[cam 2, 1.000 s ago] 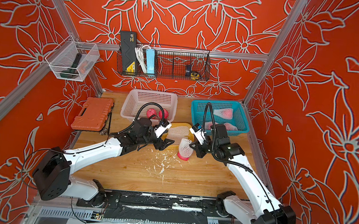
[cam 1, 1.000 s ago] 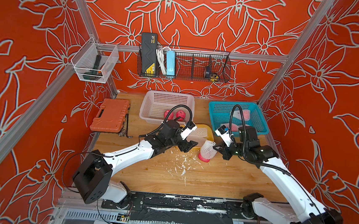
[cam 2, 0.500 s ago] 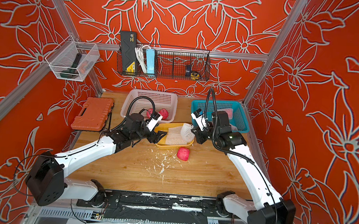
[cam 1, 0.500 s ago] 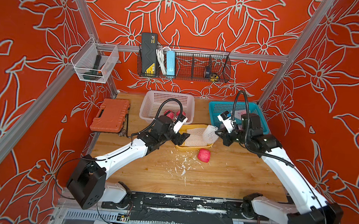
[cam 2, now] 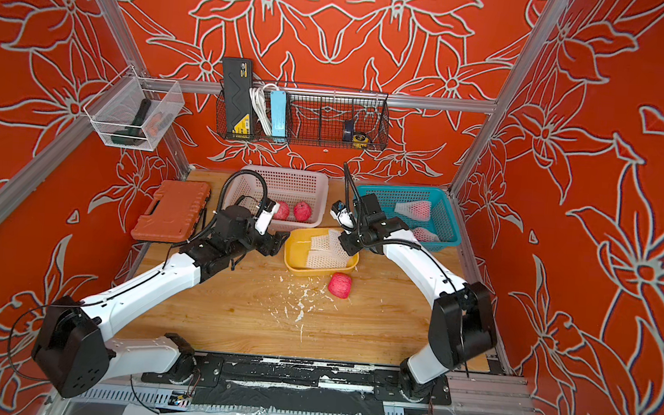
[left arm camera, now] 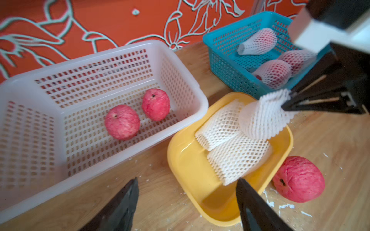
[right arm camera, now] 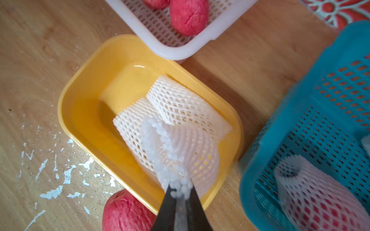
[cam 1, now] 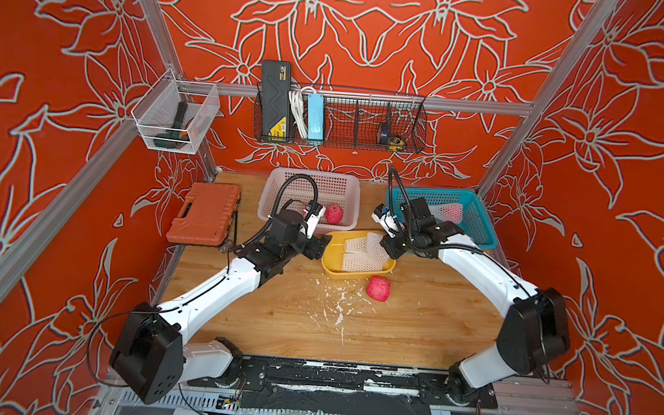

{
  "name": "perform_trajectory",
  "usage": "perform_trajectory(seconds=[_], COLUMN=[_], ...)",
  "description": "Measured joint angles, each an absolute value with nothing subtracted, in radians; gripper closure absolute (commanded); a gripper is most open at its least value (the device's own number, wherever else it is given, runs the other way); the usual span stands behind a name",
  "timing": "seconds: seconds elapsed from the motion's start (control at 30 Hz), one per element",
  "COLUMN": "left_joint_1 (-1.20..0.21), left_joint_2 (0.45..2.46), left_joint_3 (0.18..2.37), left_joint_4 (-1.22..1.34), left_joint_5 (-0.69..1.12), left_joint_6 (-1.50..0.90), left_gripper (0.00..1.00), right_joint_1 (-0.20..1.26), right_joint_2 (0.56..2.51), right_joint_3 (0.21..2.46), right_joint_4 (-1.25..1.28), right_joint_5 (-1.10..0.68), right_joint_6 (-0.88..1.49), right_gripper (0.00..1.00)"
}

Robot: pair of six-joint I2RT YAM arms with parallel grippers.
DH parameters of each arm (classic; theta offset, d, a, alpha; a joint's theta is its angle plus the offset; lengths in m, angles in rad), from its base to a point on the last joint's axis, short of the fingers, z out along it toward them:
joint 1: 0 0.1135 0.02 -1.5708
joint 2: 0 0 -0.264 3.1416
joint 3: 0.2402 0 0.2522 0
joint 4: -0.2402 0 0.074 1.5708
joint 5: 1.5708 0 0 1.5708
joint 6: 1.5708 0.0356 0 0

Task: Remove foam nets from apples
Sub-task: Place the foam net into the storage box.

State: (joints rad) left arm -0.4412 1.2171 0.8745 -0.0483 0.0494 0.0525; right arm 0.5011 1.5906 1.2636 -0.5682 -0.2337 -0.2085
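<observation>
One wooden table (cam 1: 413,336) carries everything, with a yellow tray (left arm camera: 192,176) near its middle.

Behind the tray and to the robot's left stands a white basket (cam 1: 336,188), its near corner just beside the tray's rim; I cannot tell whether they touch. Behind the tray and to the robot's right stands a teal basket (cam 1: 479,224), also close to the tray's rim.

At the tray's left side hovers the left gripper (left arm camera: 187,180), its jaws spread wide with nothing between them. Over the tray's right rear edge sits the right gripper (right arm camera: 180,190), its jaws drawn nearly together and pinching the edge of one foam net (left arm camera: 262,120).

Two apples (left arm camera: 122,122) (left arm camera: 156,104) lie uncovered on the floor of the white basket. Three netted apples (left arm camera: 258,41) (left arm camera: 272,73) (left arm camera: 298,58) lie in the teal basket, each wrapped in its mesh sleeve. A bare apple (cam 1: 378,288) rests on the table just in front of the tray, by its right front corner.

Inside the tray lie two flattened foam nets (left arm camera: 220,126) (left arm camera: 238,160), one overlapping the other. The pinched net hangs empty from the right gripper down onto them.

Small white flakes (cam 1: 338,306) are scattered on the table in front of the tray.
</observation>
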Motion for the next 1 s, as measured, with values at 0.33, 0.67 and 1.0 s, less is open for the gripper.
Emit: perform_trajectory(seconds=[0.33,0.67,1.0], left_joint_1=[-0.425,-0.425,-0.519], left_joint_2=[1.167,1.137,1.15], left_joint_3=[0.849,0.789,0.772], left_joint_4=[-0.085,-0.087,-0.082], left_joint_5=[0.045,0.115,0.258], left_joint_6=[0.064,0.108,0.167], left_gripper=[0.22,0.16,0.14], right_joint_1=[0.586,0.586,0.517], right_joint_2=[1.689,1.696,1.461], right_joint_3=[1.37,1.407,1.37], right_joint_4=[-0.543,-0.557,-0.57], right_joint_5=[-0.353,-0.43,-0.35], right_joint_6=[-0.16,-0.124,-0.124], right_gripper=[0.45,0.28,0.13])
